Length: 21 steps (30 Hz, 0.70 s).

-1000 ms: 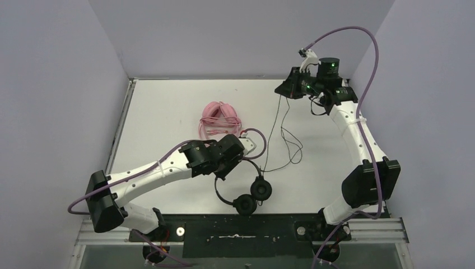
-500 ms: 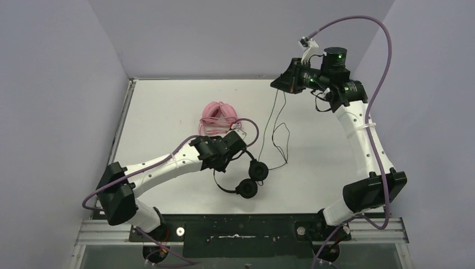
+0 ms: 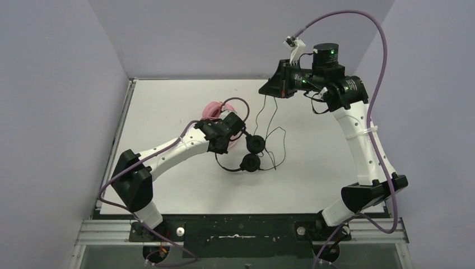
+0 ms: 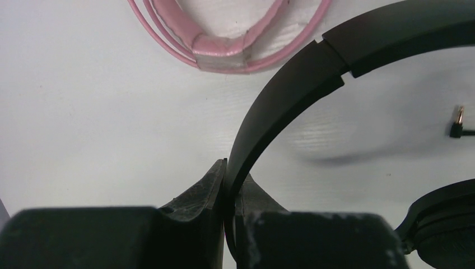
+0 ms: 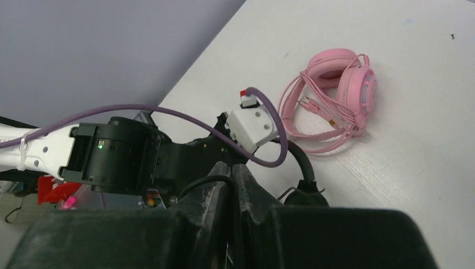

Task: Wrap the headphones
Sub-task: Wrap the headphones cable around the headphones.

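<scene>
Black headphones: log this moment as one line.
left gripper: shut on black headphones | right gripper: shut on black cable | pink headphones: not held

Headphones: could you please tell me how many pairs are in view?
2. The pink headphones lie mid-table, far side; the black headphones sit just nearer, headband pinched in the left claw.

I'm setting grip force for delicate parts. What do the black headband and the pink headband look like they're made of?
Black headband: apparently hard plastic with a smooth matte finish; a clean seam shows where two sections meet. Pink headband: probably soft padding under a leatherette-type cover with a slight sheen and a paler wrapped section, though the look alone cannot confirm this.
</scene>
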### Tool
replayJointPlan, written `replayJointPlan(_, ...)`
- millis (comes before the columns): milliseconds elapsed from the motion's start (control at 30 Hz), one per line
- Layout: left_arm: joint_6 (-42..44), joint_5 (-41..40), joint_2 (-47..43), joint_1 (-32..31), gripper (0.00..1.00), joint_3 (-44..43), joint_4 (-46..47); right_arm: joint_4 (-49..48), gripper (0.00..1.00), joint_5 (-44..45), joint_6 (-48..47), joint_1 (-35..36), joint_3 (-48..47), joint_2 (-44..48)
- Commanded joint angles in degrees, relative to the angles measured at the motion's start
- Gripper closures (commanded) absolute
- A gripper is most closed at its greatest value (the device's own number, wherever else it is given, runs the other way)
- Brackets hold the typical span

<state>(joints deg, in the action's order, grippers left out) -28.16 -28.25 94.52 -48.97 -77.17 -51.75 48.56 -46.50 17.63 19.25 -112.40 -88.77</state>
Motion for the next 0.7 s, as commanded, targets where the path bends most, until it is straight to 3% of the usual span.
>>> replayJointPlan(0, -3.5, -0.9, 1.7, 2.6, 1.0, -7.6, 2.4, 1.0, 1.0, 0.6, 2.5, 2.1, -0.8, 2.4)
replayJointPlan(200, -3.8, 0.0, 5.9, 6.3, 1.0, -16.8, 2.6, -1.7, 1.0, 0.4, 6.5, 6.5, 2.6, 4.3)
replayJointPlan(500, -4.8, 2.4, 12.7, 10.9, 1.0, -28.7, 1.9, -16.6, 1.0, -1.3, 18.0, 16.6, 10.9, 7.7)
replayJointPlan(667, -4.4, 4.7, 15.5, 13.9, 1.0, -36.8, -0.2, -19.2, 1.0, 0.8, 20.1, 21.1, 17.0, 10.8)
